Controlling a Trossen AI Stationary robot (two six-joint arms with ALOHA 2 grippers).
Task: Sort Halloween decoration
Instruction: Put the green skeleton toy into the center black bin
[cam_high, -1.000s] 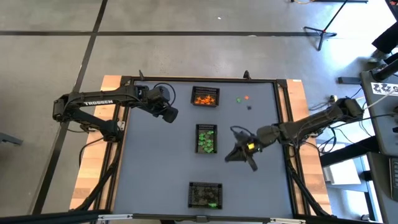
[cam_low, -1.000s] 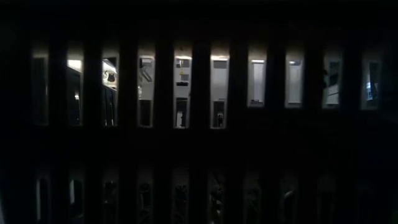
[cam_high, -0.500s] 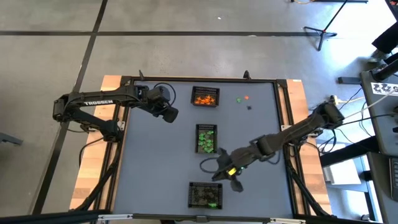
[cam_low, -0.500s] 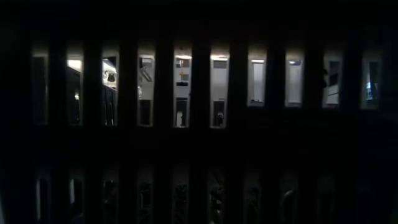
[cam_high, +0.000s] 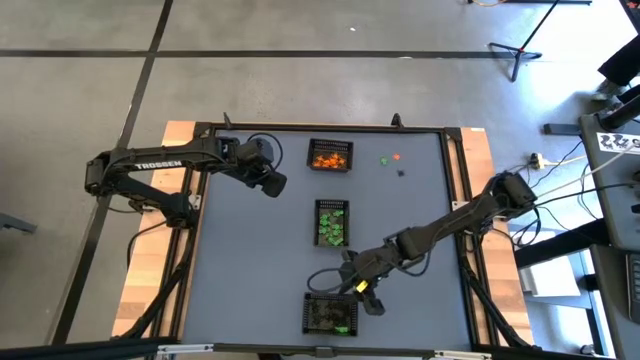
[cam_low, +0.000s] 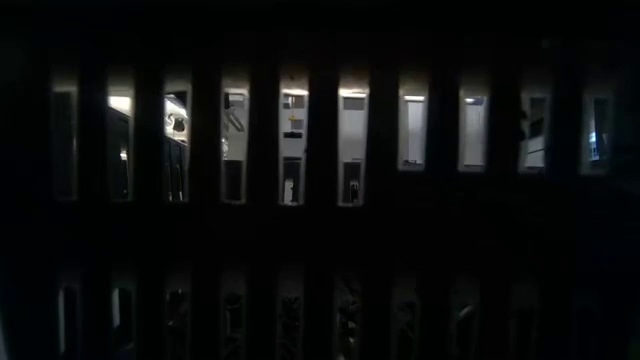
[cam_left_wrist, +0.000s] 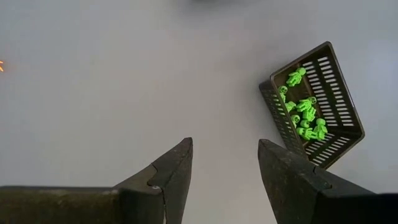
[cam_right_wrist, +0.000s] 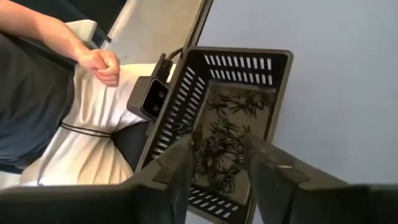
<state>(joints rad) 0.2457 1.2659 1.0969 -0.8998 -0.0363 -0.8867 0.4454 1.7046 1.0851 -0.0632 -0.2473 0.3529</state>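
**Halloween decoration sorted by colour; right arm reaches over the near basket**

Halloween decoration (cam_high: 330, 157) lies in three mesh baskets set in a line down the grey table (cam_high: 240, 260): orange pieces in the far basket (cam_high: 330, 156), green in the middle basket (cam_high: 332, 222), black in the near basket (cam_high: 330, 312). A few loose trinkets (cam_high: 391, 160) sit on the table beside the far basket. The right arm stretches low and long across the table, its right gripper (cam_high: 362, 292) at the near basket's corner, fingers parted with nothing visibly between them. The left arm is folded at the far left, its left gripper (cam_high: 270, 183) hanging open and empty. A person's hand (cam_right_wrist: 102, 65) shows beyond the table edge.
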